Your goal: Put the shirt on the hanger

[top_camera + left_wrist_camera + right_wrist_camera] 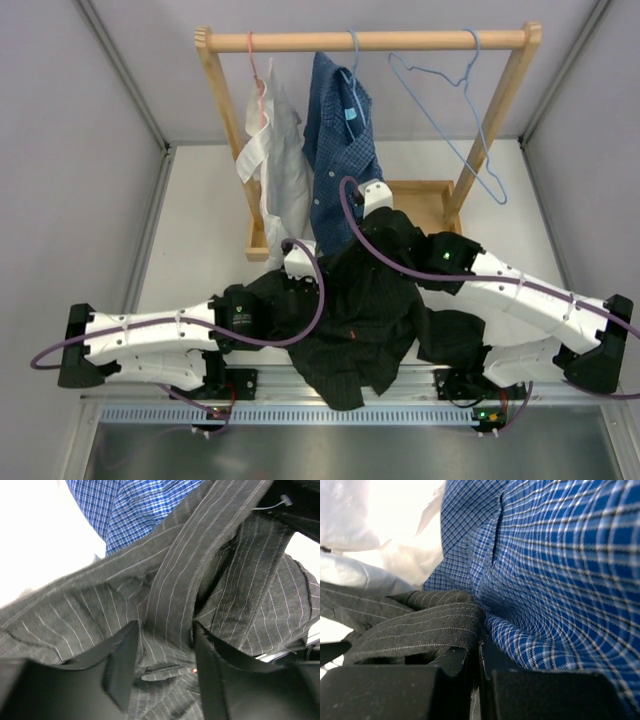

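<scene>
Over the near table edge, draped limp across both arms: shirt (360, 320), soft, light, prone to slipping; best taken at collar or shoulder seams. Left gripper (165, 630) parted astride a front band; right gripper (476, 652) clenched on a fold, against blue checked shirt (340, 140). Beyond, hanger (460, 115) free on rail (400, 40), open room rightward.

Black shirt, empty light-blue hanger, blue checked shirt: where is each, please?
black shirt (365, 320): top view, draped body
light-blue hanger (446, 134): top view, long slanted wire
blue checked shirt (560, 570): right wrist view, front cloth
</scene>
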Motion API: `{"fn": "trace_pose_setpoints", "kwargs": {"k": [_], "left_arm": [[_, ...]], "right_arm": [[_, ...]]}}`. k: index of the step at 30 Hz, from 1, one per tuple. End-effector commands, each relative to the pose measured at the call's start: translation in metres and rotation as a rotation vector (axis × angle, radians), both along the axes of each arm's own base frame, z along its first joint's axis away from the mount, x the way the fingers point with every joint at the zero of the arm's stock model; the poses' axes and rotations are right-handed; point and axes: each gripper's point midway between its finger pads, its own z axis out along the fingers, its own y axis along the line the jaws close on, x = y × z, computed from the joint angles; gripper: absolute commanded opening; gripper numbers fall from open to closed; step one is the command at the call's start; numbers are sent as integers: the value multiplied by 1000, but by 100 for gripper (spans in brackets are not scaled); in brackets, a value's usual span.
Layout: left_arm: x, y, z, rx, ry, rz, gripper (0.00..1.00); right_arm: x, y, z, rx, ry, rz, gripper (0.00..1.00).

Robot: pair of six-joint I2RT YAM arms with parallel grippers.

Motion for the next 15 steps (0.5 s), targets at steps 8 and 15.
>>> {"fn": "trace_pose_setpoints", "kwargs": {"k": [8,15], "left_arm": [[2,-16,-10,-79,52,118,39],[6,-8,-27,10,55,183,41]], "right_arm": [[18,9,20,69,-33,-65,0],[13,11,25,110,-36,-41,0]]}}
